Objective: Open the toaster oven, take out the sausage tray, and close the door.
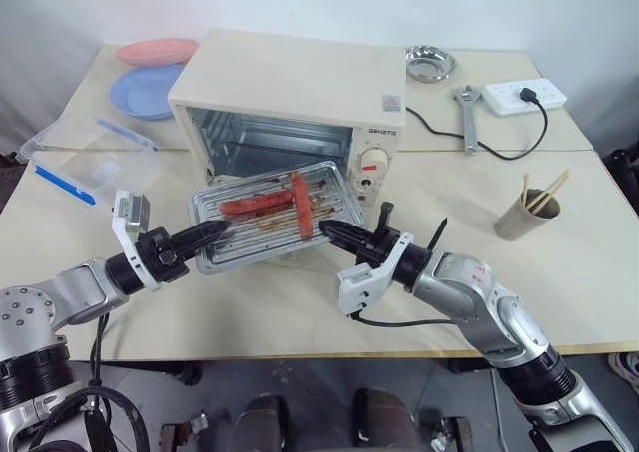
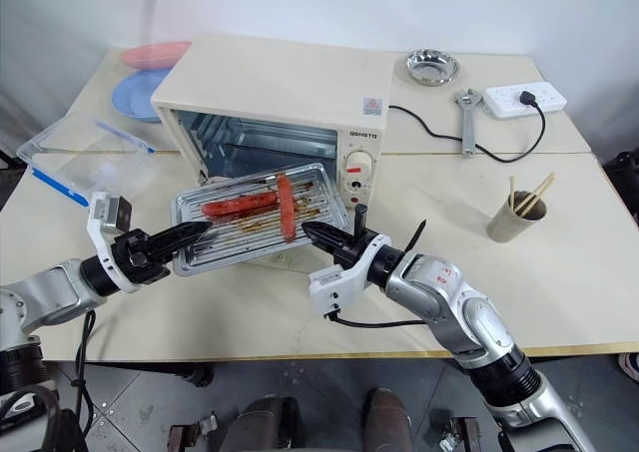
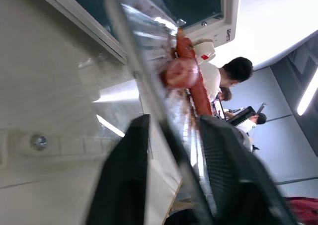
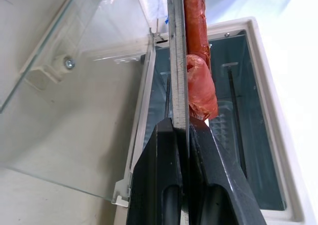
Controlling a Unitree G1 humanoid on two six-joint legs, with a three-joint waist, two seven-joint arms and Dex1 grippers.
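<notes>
I have the sausage tray (image 1: 270, 218) pinched from both sides, lifted in front of the toaster oven (image 1: 290, 88) and above the dropped-open door (image 4: 74, 91). My right gripper (image 1: 332, 232) is clamped tight on the tray's right rim; in the right wrist view the two black fingers (image 4: 164, 185) meet flat on the thin metal edge. My left gripper (image 1: 212, 230) sits at the left rim with its fingers on either side of the edge, narrowed around it, but I cannot tell from the left wrist view whether they are pressing the metal or just bracketing it.

The tray looks like thin, stiff, light sheet metal, ribbed and probably greasy, so I judge the rim slippery and the grip shallow. The edges at the two short ends are the only sensible holds. The two sausages (image 1: 275, 201) lie loose, one across the other, and I expect them to roll if I tilt.

The door's handle and hinges are hidden beneath the tray in the head views. Behind the oven's open mouth the cavity is fairly well lit, but I cannot make out the racks clearly.
</notes>
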